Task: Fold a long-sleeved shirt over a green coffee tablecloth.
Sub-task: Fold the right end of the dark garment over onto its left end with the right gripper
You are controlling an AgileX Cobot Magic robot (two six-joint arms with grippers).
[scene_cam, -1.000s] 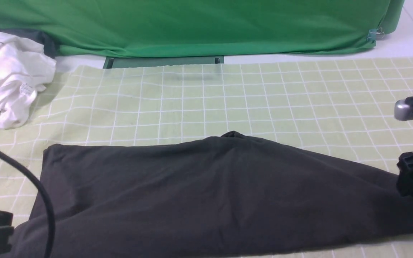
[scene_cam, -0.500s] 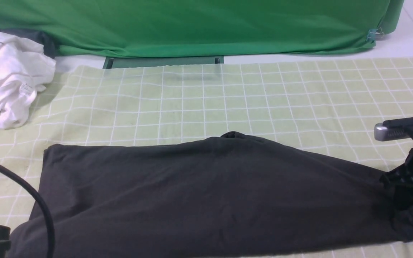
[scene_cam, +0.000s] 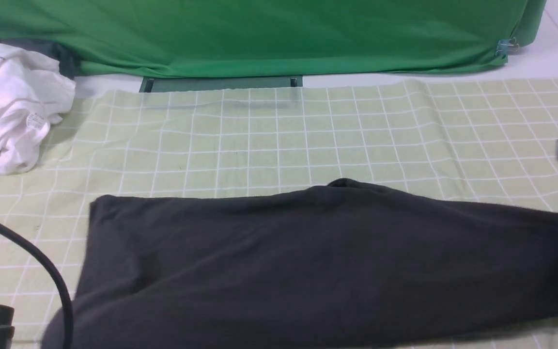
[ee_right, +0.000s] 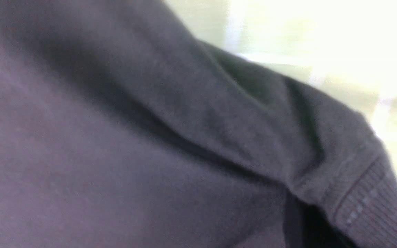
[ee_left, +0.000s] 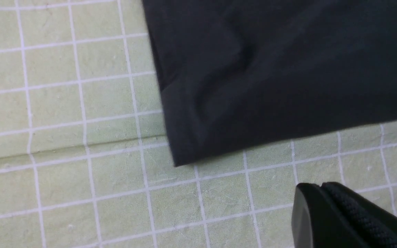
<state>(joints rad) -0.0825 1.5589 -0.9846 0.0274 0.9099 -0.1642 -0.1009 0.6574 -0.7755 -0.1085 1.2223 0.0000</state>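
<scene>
Pale green coffee tablecloth (scene_cam: 259, 140) bears long-sleeved shirt (scene_cam: 308, 257) stretched crosswise (left-right).

the long-sleeved shirt (scene_cam: 308, 261) runs off the front view's right edge, blurred in right wrist view

The long-sleeved shirt (scene_cam: 308, 261) lay black, no print showing, as a long folded band stretched left to right across the near part of the green coffee tablecloth (scene_cam: 269, 140), with a small bump at its far edge. The tablecloth, pale yellow-green with thin white grid lines, lay spread wide and slightly rippled.
</scene>
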